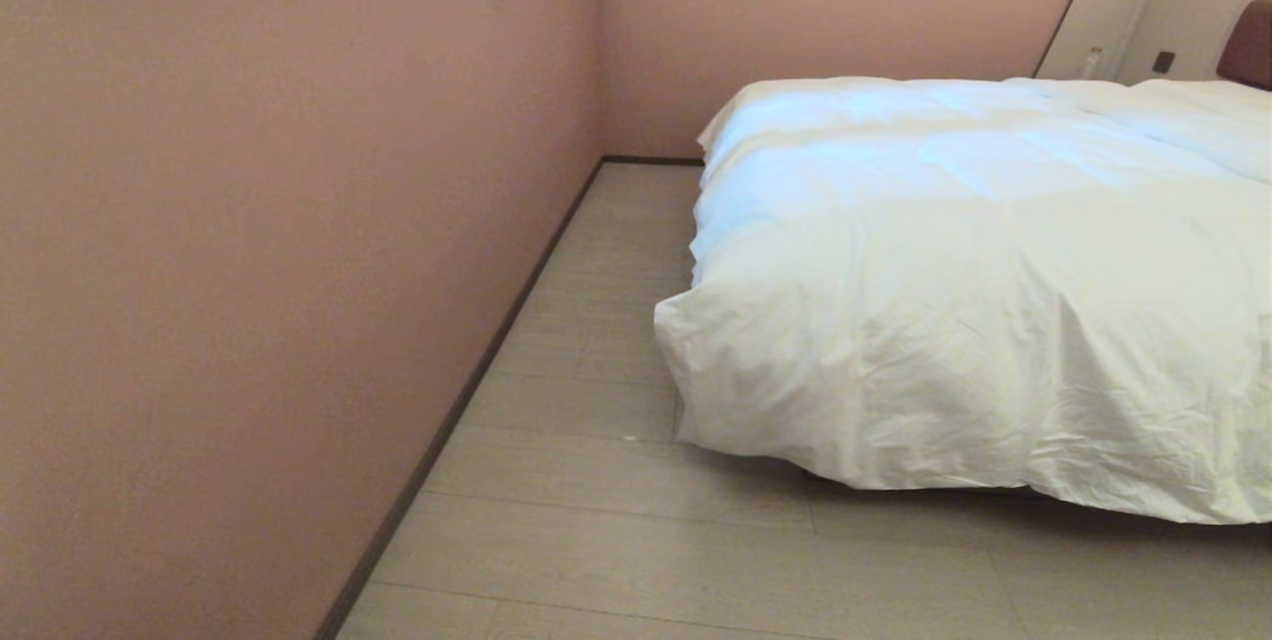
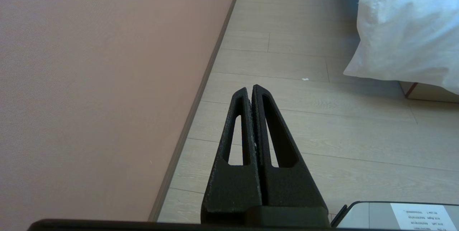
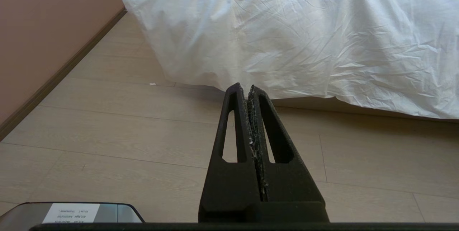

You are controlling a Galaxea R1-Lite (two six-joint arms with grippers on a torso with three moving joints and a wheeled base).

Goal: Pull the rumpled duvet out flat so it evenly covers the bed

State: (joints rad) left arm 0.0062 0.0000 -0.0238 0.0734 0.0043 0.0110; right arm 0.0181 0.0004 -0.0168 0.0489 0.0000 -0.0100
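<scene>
Right wrist view, duvet (image 3: 304,33) beyond closed right gripper (image 3: 246,88), apart

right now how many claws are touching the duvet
0. The shut left claw hangs over the pale plank floor by the pink wall; the shut right claw points at the puffy white duvet, short of it.

Bedroom, hotel-like: low bed (image 1: 994,496) under white duvet (image 1: 974,282), padded headboard (image 1: 1250,44), beige wall panels (image 1: 1143,19), pink walls (image 1: 248,223), pale plank floor (image 1: 596,521).
</scene>
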